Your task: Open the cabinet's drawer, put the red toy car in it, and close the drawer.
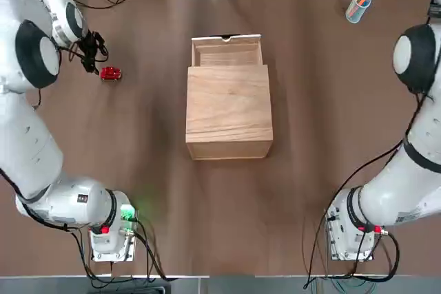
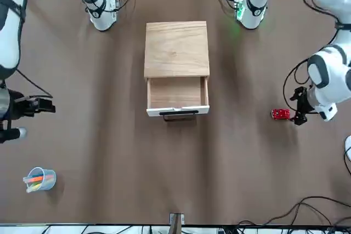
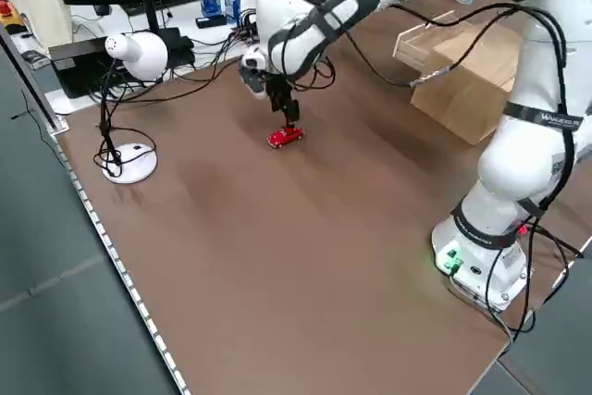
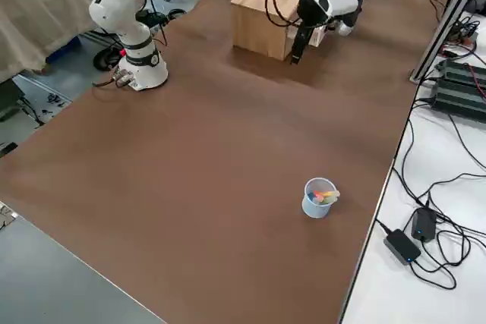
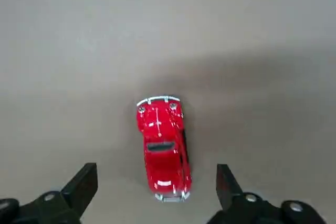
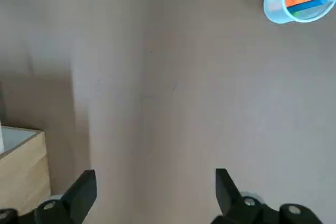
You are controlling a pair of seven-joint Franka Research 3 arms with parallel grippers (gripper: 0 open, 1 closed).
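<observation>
1. The left gripper (image 1: 91,56) hangs low over the counter (image 1: 138,156) at its left side, its 2 fingers (image 5: 84,184) spread wide and empty.
2. The car (image 1: 110,73) sits on the counter just beside that gripper; in the left wrist view the car (image 5: 161,148) lies between the 2 fingertips, not touched by either.
3. The cabinet (image 1: 229,111) stands mid-counter, well apart from the car, with its drawer (image 1: 227,49) pulled out on the far side and bare inside.
4. The right gripper (image 2: 41,105) hovers above the counter's right side, fingers (image 6: 79,192) released and holding nothing.
5. A cup (image 1: 358,5) of pens stands at the far right corner.
</observation>
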